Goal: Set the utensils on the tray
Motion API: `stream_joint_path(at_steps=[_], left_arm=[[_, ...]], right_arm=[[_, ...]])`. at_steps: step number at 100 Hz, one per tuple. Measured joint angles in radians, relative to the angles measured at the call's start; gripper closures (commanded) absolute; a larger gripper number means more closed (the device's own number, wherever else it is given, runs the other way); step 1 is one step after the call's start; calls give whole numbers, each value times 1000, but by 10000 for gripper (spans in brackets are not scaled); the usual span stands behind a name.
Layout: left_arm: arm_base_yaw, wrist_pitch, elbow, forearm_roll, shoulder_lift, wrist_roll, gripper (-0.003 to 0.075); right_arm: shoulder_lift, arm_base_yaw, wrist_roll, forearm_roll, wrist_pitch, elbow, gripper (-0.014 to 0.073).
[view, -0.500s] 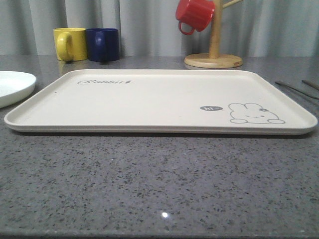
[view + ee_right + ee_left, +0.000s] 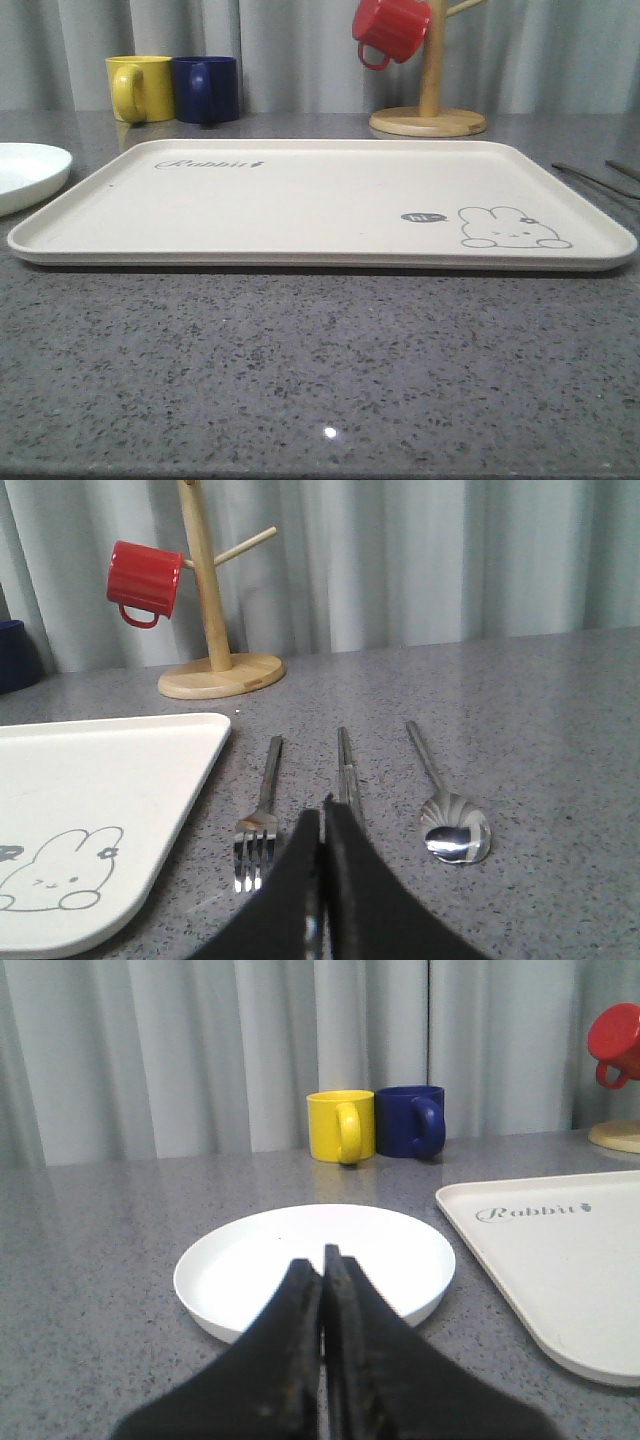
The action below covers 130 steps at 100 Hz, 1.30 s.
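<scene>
No utensils on the tray [image 2: 300, 200] yet.
Right end effector [image 2: 322, 825], fingers together, should open over the knife [image 2: 346, 765] beside the tray.

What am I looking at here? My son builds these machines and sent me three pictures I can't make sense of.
It is a two-armed robot at a grey stone table, photographed by three cameras at once. The front view looks forward over the table at a cream tray with a rabbit drawing, which has nothing on it. Behind it stand a yellow mug and a blue mug, and a red mug hangs on a wooden mug tree.

The other two cameras sit on the wrists. The dark wedge at the bottom is each arm's gripper. The left gripper is shut, holding nothing, before a white plate. The right gripper is also shut and empty, facing a fork, knife and spoon lying beside the tray.
</scene>
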Motion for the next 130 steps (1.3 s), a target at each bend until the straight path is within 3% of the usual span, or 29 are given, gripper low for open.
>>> stream_joint_path(at_steps=[23, 51, 61, 77, 98, 108, 123, 130], left_arm=[[0, 249, -235, -20, 61, 0, 738], [0, 734, -712, 7, 433, 0, 738], [0, 850, -849, 30, 566, 2, 738], [0, 912, -985, 39, 731, 2, 738], [0, 919, -1015, 39, 857, 3, 724], [0, 929, -1017, 27, 893, 3, 617], [0, 943, -1017, 20, 924, 3, 289], [0, 943, -1017, 20, 930, 4, 198]], right_arm=[[0, 0, 0, 0, 0, 0, 662], [0, 0, 0, 0, 0, 0, 662], [0, 0, 0, 0, 0, 0, 662], [0, 0, 0, 0, 0, 0, 662], [0, 0, 0, 0, 0, 0, 662], [0, 0, 0, 0, 0, 0, 662], [0, 0, 0, 0, 0, 0, 662], [0, 0, 0, 0, 0, 0, 662]])
